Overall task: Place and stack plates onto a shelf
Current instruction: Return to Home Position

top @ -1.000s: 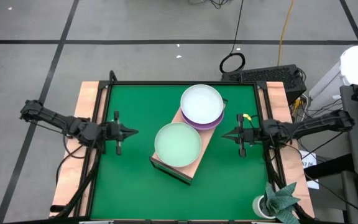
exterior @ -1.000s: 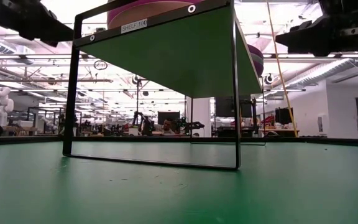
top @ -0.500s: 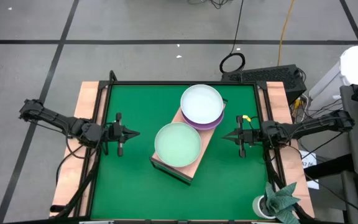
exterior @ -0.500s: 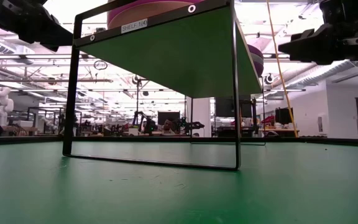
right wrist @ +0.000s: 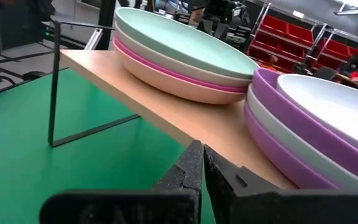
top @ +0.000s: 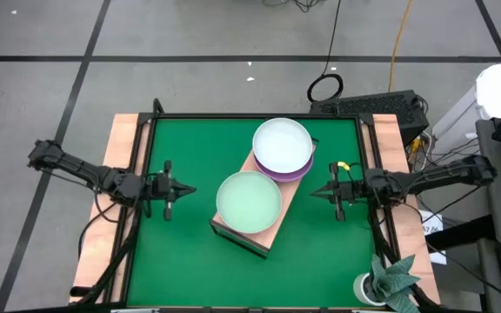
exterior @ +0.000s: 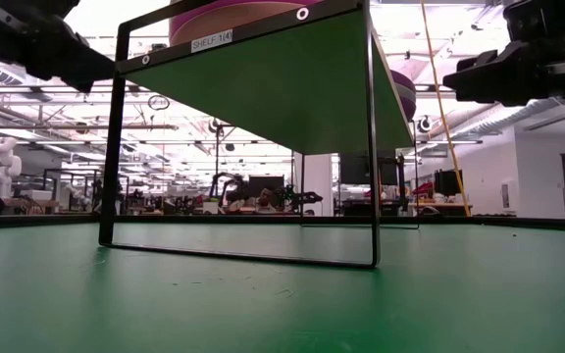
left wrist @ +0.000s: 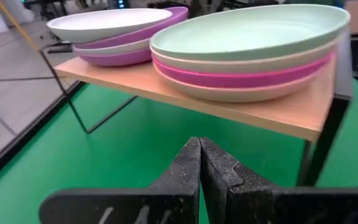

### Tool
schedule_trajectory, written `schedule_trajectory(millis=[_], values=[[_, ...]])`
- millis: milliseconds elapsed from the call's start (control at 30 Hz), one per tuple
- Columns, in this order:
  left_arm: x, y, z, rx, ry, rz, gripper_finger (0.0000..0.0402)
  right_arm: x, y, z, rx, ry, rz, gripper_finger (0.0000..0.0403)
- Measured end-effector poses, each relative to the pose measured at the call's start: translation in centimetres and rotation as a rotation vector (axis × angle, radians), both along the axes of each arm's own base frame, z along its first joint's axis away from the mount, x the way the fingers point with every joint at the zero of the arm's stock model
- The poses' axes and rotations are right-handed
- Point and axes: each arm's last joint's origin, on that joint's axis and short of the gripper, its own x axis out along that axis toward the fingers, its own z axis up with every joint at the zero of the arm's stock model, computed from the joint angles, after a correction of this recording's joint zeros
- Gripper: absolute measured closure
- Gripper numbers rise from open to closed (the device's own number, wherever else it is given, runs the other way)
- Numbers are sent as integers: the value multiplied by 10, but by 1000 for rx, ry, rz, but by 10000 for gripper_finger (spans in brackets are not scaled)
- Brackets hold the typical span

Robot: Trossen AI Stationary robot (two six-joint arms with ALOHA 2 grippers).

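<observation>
The wooden shelf (top: 278,228) stands slantwise in the middle of the green mat on its thin dark frame. Two stacks of plates rest on it: a near stack topped by a pale mint plate (top: 249,200) over cream, magenta and salmon ones (left wrist: 247,78), and a far stack topped by a whitish plate (top: 282,145) over purple ones (right wrist: 291,134). My left gripper (top: 187,186) hovers shut to the left of the shelf, pointing at it. My right gripper (top: 315,192) hovers shut to the right of the shelf, also pointing at it. Neither touches anything.
Bare green mat (top: 190,261) lies around the shelf on all sides, bounded by a dark frame and wooden side strips. A small potted plant (top: 388,283) stands at the table's near right corner. Cables lie beyond the far edge and a keyboard beyond the right edge.
</observation>
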Motion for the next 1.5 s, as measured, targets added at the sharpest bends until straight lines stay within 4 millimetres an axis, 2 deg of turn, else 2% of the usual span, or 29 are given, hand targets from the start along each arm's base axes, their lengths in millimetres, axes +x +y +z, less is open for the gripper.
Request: schedule_trajectory(millis=[367, 500, 667, 900, 1500], values=[[-15, 3, -29, -42, -85, -71, 399, -2, -6, -10, 42, 13, 10, 403], [-18, 5, -37, -51, -115, -81, 399, -2, -9, -6, 66, -58, -11, 403], [-21, 6, -47, -57, -130, -81, 399, -2, -12, -9, 100, -21, -27, 403], [-24, 6, -48, -59, -159, -98, 399, -4, -13, -7, 106, -41, 17, 403], [-31, 7, -44, -47, -203, -154, 399, -18, -23, -9, 88, -12, -73, 403]])
